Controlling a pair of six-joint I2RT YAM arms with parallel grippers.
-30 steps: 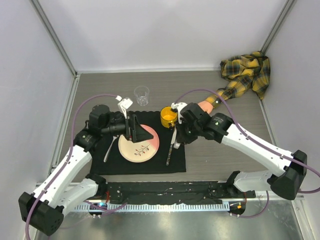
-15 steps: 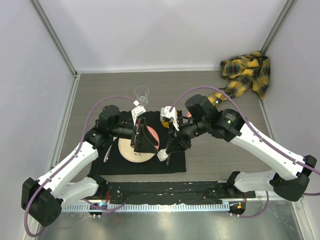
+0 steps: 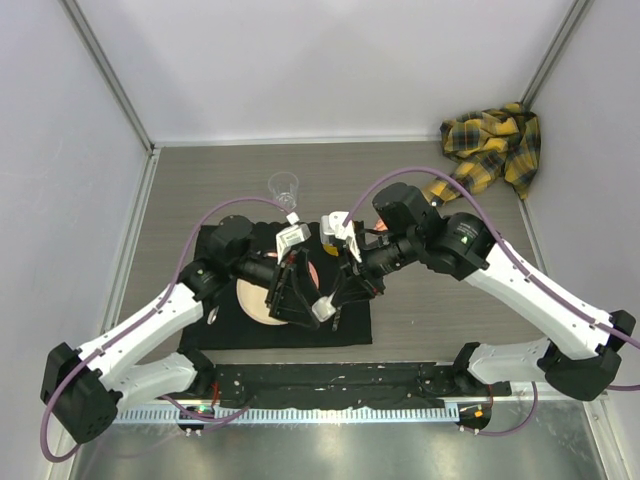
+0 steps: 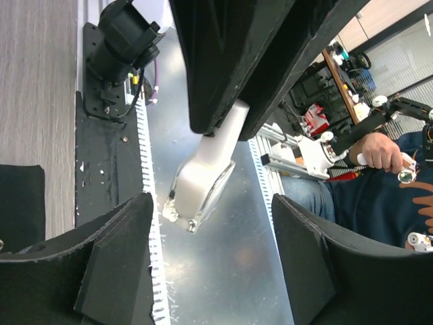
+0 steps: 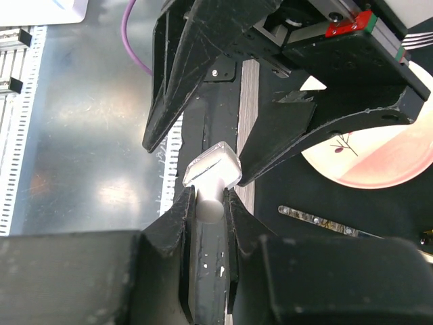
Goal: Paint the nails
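My right gripper (image 5: 210,196) is shut on the white cap of a tiny clear bottle (image 5: 212,177) and holds it over the near edge of the black mat (image 3: 205,332). In the top view the bottle (image 3: 322,310) sits at the right gripper's (image 3: 336,296) tip. My left gripper (image 4: 216,261) is open. Its black fingers (image 5: 174,88) flank the bottle's clear body (image 4: 201,184) without closing on it. The yellow-and-black plaid sleeve (image 3: 492,145) lies at the back right. The mannequin hand and its nails are hidden behind my right arm.
A pink and cream plate (image 3: 258,303) lies on the mat under my left gripper (image 3: 287,290). A knife (image 5: 318,220) lies on the mat to its right. A yellow cup (image 3: 329,231) stands on the mat's back edge and a clear glass (image 3: 284,186) stands behind the mat.
Both grippers have swung toward each other and the near edge. The bottle now hangs in the right gripper, and the open left fingers have come round it.
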